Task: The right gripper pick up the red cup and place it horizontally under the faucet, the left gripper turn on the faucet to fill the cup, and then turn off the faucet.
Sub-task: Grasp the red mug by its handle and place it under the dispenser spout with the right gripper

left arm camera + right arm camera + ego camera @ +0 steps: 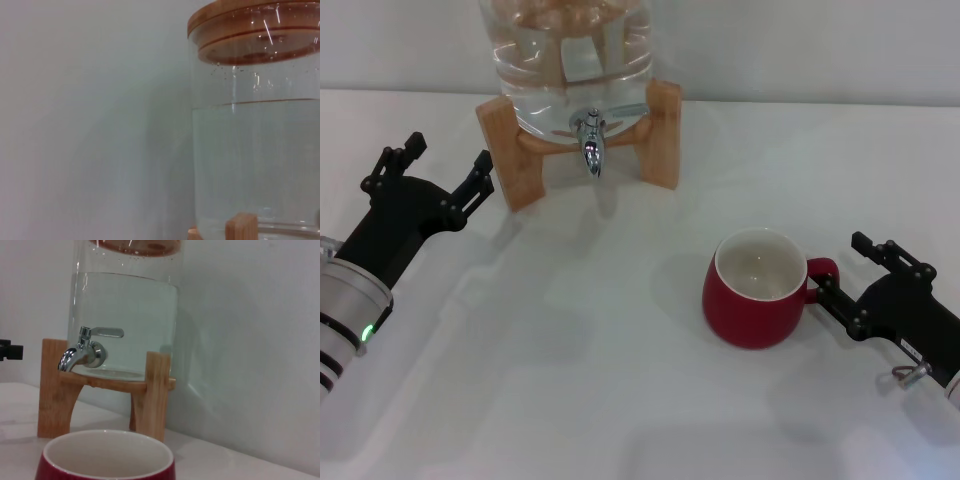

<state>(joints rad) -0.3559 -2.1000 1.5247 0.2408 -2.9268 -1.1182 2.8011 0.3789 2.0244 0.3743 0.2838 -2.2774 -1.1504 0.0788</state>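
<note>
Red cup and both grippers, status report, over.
Right gripper open around the red cup handle, cup upright on table, empty. Left gripper open, parked left of the wooden stand. Faucet untouched; path under it unobstructed.

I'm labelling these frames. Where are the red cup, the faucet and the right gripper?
red cup [753,318]: head view, outer red wall.
faucet [591,150]: head view, chrome spout.
right gripper [850,275]: head view, between its fingertips, at the cup's handle.

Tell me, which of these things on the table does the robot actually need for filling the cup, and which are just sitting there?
Needed for the job:
red cup, upright, empty
faucet
right gripper, open at the cup's handle
left gripper, open, beside the stand

Only there as support:
water jug
wooden stand
table
</note>
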